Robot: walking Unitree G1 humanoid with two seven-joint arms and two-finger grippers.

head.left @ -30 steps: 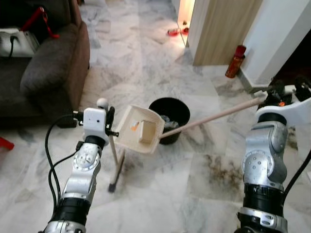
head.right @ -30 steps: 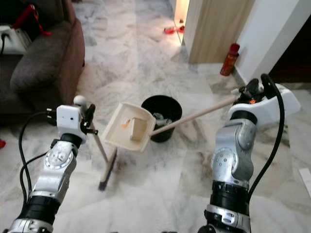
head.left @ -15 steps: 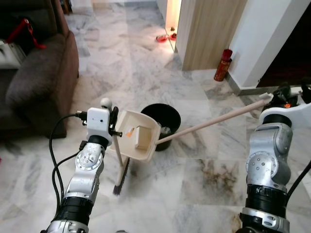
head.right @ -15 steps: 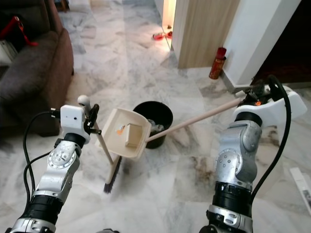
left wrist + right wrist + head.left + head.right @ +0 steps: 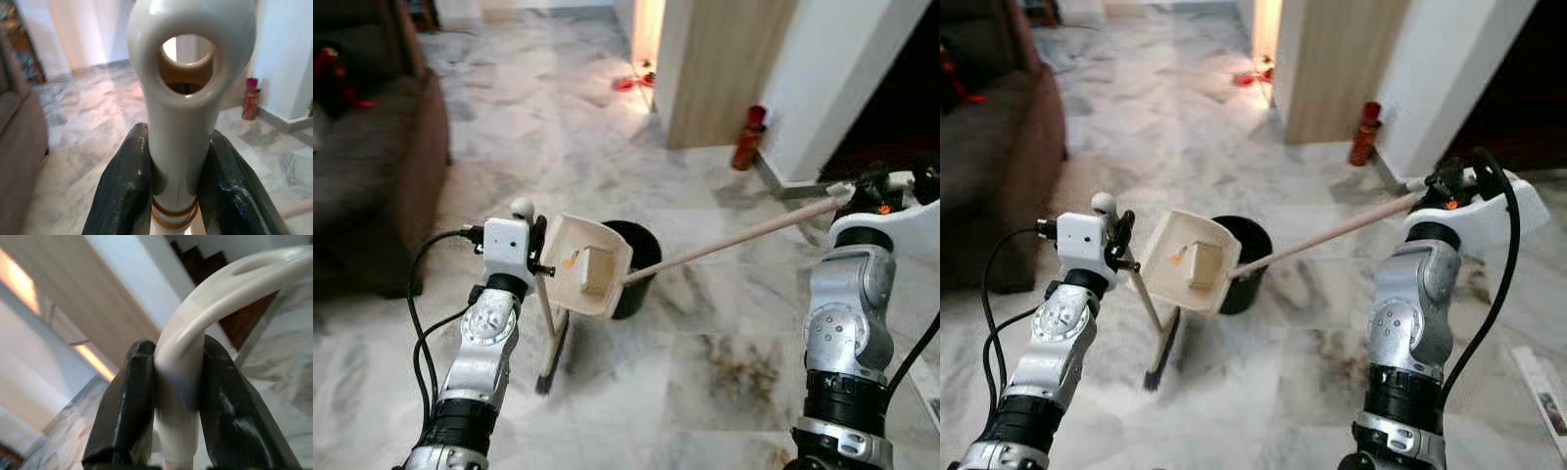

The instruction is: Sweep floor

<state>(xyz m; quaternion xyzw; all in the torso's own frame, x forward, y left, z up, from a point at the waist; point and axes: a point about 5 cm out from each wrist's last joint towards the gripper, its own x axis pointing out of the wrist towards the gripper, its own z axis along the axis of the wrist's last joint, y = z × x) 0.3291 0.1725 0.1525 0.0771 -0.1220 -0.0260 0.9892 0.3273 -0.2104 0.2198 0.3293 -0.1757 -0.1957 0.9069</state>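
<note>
Cream plastic is what both arms are carrying right now: the left gripper point(image 5: 177, 196) has its two black fingers point(image 5: 124, 191) clamped on the white top of the broom point(image 5: 546, 323), whose stick runs down to dark bristles resting on the marble floor point(image 5: 705, 392), while the right gripper point(image 5: 168, 421) is squeezed shut on the pale loop end of the dustpan handle point(image 5: 734, 240). That long wooden handle slants across from the right arm to the dustpan point(image 5: 587, 266), which is lifted off the floor and held roughly level, its open face towards the camera, directly in front of the black bin point(image 5: 636, 274). Inside the pan sit a pale blocky piece and a small orange scrap point(image 5: 571, 260), so the collecting looks done and the emptying looks like the step in hand; nothing has dropped out of the pan yet as far as I can tell. The bin already holds some light-coloured rubbish, hard to make out. A brownish stain shows on the floor tiles near the right arm, so there may be more to clean. Off to the side stand a brown sofa point(image 5: 372, 166) and a red can point(image 5: 747, 139) by the wall.
</note>
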